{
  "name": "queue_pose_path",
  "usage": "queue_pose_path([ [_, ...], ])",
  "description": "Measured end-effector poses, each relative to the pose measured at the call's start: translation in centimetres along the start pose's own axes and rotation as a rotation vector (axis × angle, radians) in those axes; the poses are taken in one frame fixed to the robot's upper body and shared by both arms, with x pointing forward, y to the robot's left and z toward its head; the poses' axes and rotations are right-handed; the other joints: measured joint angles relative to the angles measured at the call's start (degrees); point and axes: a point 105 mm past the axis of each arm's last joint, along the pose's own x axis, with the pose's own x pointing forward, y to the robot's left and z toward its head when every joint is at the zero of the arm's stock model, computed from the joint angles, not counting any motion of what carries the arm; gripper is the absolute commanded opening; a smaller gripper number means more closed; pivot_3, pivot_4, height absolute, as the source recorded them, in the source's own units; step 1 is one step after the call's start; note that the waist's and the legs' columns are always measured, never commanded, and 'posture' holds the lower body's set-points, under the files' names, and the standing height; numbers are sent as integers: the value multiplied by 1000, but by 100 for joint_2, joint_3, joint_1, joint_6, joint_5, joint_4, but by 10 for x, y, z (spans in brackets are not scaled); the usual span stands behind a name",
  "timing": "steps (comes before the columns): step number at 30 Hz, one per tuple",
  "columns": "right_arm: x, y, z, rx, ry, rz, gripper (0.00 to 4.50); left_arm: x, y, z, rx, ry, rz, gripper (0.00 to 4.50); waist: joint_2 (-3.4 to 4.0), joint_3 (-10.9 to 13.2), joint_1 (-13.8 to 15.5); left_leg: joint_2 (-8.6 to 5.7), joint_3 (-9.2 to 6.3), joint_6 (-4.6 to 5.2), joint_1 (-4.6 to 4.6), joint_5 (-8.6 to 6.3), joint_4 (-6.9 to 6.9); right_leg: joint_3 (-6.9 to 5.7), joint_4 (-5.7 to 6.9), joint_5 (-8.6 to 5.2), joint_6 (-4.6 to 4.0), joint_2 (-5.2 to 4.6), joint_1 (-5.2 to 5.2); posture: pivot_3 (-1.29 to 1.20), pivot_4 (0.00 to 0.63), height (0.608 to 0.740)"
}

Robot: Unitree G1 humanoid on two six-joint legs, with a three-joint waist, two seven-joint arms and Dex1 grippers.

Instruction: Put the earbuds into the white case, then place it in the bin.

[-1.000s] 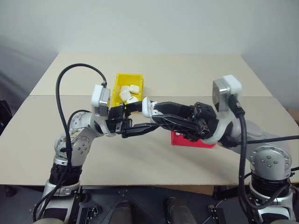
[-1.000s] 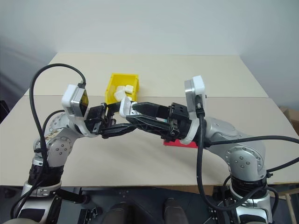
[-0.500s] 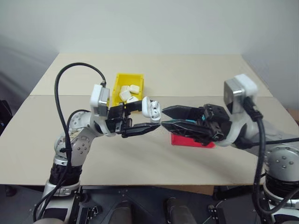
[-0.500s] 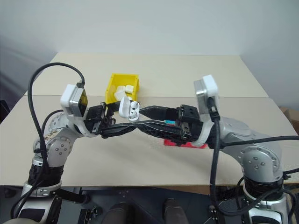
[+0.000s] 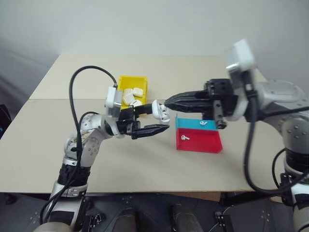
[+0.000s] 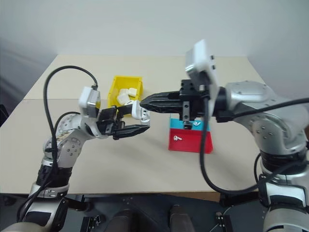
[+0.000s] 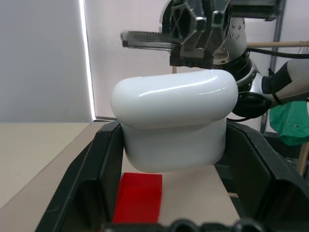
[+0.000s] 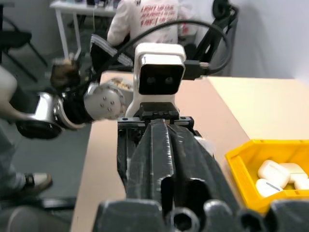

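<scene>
- The left gripper [image 5: 155, 120] is raised over the desk [image 5: 120, 159], its fingers clamped on the white case [image 5: 159, 110].
- In the left wrist view the case [image 7: 174, 123] sits between the two black fingers [image 7: 104, 174], its lid looking closed there; in the head views the lid looks open.
- The right gripper [image 5: 170, 103] points toward the left one, its fingers pressed together with nothing between them.
- Its fingertips are just beside the case; I cannot tell whether they touch it.
- In the right wrist view the closed fingers [image 8: 161, 159] point at the left arm's wrist camera [image 8: 159, 72].
- A red and cyan tray [image 5: 199, 136] lies on the desk below the right gripper.
- One earbud [image 5: 185, 137] lies in the tray's red part, another earbud [image 5: 203, 123] in the cyan part.
- The yellow bin [image 5: 131, 90] stands on the desk beyond the left gripper, well apart from the tray.
- Several white cases [image 5: 131, 94] lie inside the bin.
- A person in a white top [image 8: 145, 21] is in the background of the right wrist view.
</scene>
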Motion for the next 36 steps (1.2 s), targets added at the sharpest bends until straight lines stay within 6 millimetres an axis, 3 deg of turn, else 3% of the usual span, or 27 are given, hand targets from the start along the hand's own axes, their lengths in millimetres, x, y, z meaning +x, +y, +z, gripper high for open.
queue_pose_path([
  [8, 36, -6, 6, -275, 162, 83, 27, 4, 4, -7, -3, 36, 7, 2877, 0, 0, 5, 1, 4, 0, -10, 0, -1, -2, 0, 0, 0, -1, -10, 0, 150, 740],
  [12, 38, -5, -5, -355, 230, 133, 27, 3, 4, -9, -4, 47, 11, 2877, 0, 0, 24, 0, 3, 0, -12, 0, 1, -6, 1, 0, 0, -3, -10, 0, 150, 740],
  [15, 28, -5, -10, -421, 268, 140, 27, 1, 4, -12, -12, 55, 19, 2877, 0, 0, 24, 1, 2, 0, -12, 0, 1, -7, 0, 0, 0, -3, -9, 0, 150, 740],
  [17, 23, -6, -17, -402, 277, 141, 27, -1, 4, -12, -8, 65, 28, 2877, 2, 0, 19, -1, 5, 0, -12, 0, 2, -4, 4, 1, 0, -6, -12, 0, 150, 740],
  [23, 7, -16, -8, -364, 220, 37, 27, -4, 1, -4, 26, 41, 45, 2877, 2, 0, 4, 1, 4, 0, -6, 0, 2, -3, 9, 1, -2, -5, -11, 0, 150, 740],
  [29, -20, -30, 4, -58, -30, -188, 27, -8, 10, 0, 45, 9, 179, 2877, 2, 0, 37, 0, -3, 0, -8, 0, 2, -8, 7, 2, -2, -12, -4, 0, 150, 740],
  [32, -37, -25, -10, 62, -58, -278, 27, -15, 22, -1, 56, 0, 326, 2877, 2, 0, 57, 0, -9, 1, -9, 0, 0, -10, 1, 2, 0, -14, -1, 0, 150, 740],
  [36, -44, -13, -37, 152, 33, -362, 27, -34, 43, -5, 77, 6, 584, 2877, 2, 0, 23, 0, -18, 1, -6, 0, 0, -2, 8, 3, 0, -13, -3, 0, 150, 740],
])
